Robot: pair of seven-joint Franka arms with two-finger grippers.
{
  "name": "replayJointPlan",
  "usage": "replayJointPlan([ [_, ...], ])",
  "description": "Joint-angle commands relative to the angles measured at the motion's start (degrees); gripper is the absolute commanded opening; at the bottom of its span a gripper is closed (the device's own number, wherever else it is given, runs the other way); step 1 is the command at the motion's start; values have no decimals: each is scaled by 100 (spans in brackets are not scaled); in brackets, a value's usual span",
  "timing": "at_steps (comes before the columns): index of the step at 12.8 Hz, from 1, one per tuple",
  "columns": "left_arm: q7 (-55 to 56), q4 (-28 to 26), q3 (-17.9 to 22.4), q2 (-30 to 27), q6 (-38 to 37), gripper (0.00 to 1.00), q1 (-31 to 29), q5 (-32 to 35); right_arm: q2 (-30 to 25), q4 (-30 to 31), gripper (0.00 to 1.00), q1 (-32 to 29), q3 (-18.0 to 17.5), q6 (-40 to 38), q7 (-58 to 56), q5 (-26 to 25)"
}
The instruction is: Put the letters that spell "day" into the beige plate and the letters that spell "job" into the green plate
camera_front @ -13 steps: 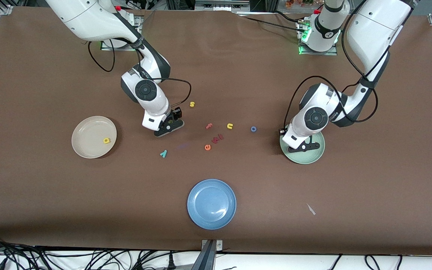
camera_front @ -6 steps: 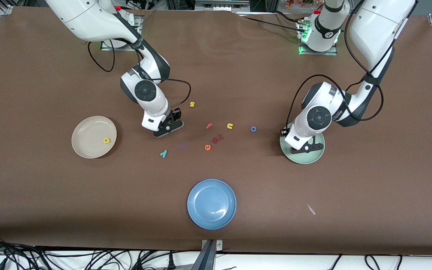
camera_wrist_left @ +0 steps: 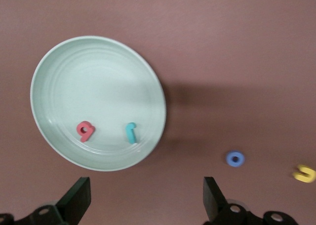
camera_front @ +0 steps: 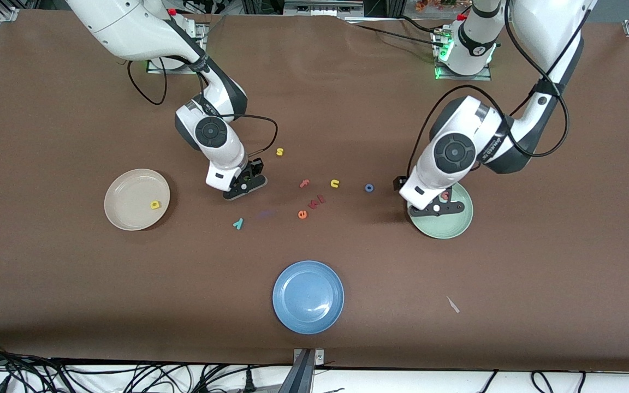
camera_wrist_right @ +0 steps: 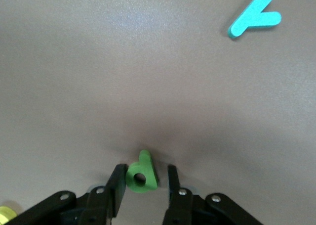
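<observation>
Straddling green a [camera_wrist_right: 141, 175], right claw [camera_wrist_right: 144, 181] half-open

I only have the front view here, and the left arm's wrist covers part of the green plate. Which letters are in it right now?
Observer: In the left wrist view the green plate holds the salmon-red b and the teal j, lying apart.
Operator: And the left gripper?
Observer: The left gripper is open above the plate's edge, with nothing between its fingers.
Operator: What's the right gripper doing?
Observer: The right gripper is down at the table, its fingers on either side of the green a, a gap showing on one side.
</observation>
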State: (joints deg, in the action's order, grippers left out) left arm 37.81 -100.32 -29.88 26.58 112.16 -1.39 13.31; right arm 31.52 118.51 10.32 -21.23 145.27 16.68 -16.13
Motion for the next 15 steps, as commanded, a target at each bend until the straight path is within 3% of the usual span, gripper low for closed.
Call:
replayJointPlan([
  [1,-71,144,-290,-21,-150,100,-28,67,56,14,37,41,-4,81,107,-101],
  [10,-282,101,-501,479,552,100,481,145,56,-12,26,41,-4,72,230,-101],
  [15,-1572,22,-493,760,966,98,412,163,-5,-328,24,14,-4,-453,213,-75],
])
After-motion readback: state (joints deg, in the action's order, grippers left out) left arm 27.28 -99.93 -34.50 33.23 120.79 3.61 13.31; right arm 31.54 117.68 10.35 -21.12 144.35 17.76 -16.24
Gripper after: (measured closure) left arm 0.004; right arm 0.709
